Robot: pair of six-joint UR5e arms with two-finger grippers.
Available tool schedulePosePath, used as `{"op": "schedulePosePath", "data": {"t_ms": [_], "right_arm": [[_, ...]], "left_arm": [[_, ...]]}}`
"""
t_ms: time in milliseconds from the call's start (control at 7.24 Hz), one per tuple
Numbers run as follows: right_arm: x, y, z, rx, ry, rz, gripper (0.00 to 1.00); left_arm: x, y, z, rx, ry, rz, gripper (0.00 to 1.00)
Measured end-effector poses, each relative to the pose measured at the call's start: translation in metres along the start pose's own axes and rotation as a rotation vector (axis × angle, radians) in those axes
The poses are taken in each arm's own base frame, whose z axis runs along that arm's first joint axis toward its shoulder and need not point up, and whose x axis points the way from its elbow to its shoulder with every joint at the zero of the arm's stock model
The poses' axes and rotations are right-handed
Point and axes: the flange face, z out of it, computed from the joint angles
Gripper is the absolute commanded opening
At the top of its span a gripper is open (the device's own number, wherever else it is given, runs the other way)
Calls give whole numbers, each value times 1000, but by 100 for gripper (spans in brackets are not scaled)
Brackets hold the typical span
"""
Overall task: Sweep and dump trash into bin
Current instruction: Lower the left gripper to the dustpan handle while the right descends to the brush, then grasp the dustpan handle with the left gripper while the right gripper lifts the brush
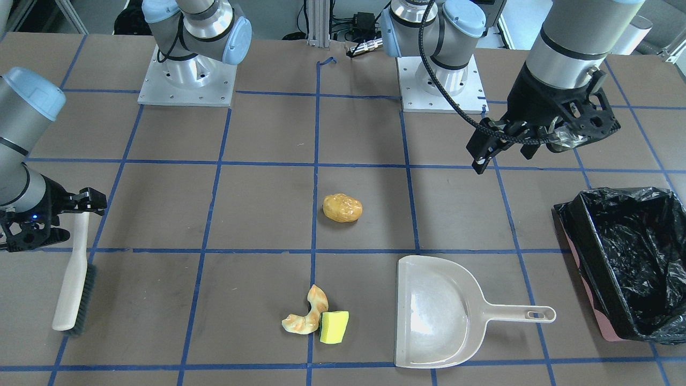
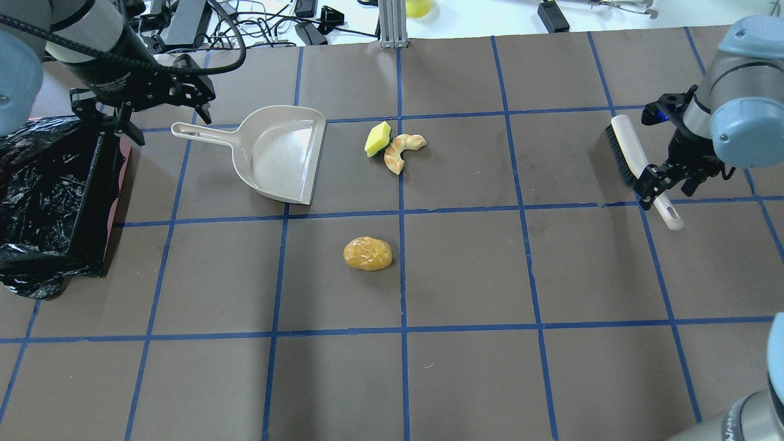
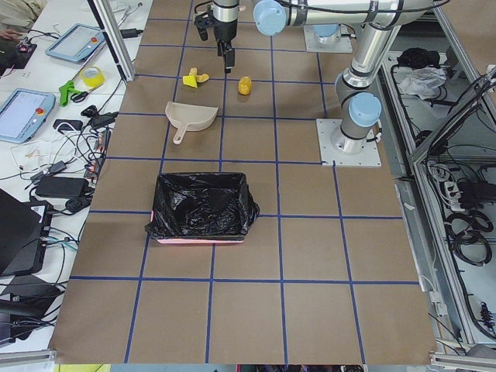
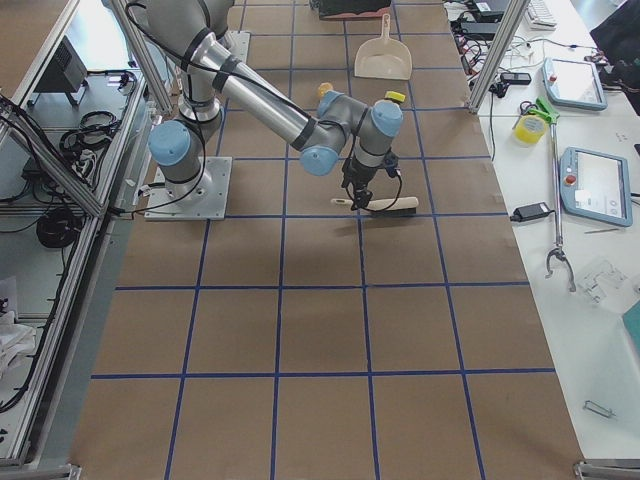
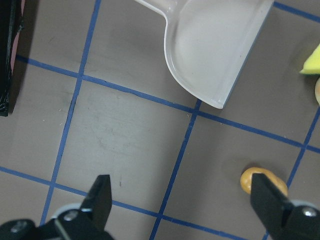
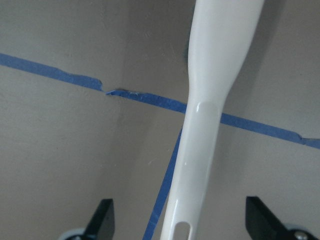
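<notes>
Tools: left tool (image 5: pixel 180 184) released, empty | right tool (image 6: pixel 179 214) released, straddling brush (image 2: pixel 626 147) handle

Golden-brown potato (image 1: pixel 342 208), orange-tan croissant (image 1: pixel 306 316), yellow-green sponge (image 1: pixel 334 327), black-lined pink bin (image 1: pixel 600 268)

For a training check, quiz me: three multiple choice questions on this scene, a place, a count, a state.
1. Where is the yellow-green sponge?
A. alone at a far corner
B. right beside the croissant piece on the table
C. held in a gripper

2. How many trash pieces lie on the table?
A. two
B. three
C. five

3. What state is the right gripper in?
A. shut on the sponge
B. shut and empty
C. open, fingers either side of the brush handle

Answers: 1 B, they lie side by side. 2 B, sponge, croissant piece and potato piece. 3 C, its wrist view shows gaps beside the handle.
</notes>
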Motion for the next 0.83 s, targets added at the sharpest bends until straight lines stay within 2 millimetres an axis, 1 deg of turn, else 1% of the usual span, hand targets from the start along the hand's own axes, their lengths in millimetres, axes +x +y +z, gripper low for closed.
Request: {"op": "schedulePosePath", "data": {"t_ms": [276,414,552,690,828], "right_arm": [[5,4,13,-17,-8,8,86],[6,4,17,-22,-11,14,78],[7,4,18,-23,-12,23,64],[7,4,18,-24,-12,36,48],[7,4,18,-24,-12,48,39]], "left_arm": [[-8,-16,28,17,-4,-122,100],[-11,-23,37,18,-5,-201,100],[-13,-28,41,19,-5,-297,100],[-17,-32,44,18,-5,-402,100],[-24,-38,47,17,-5,-483,100]]}}
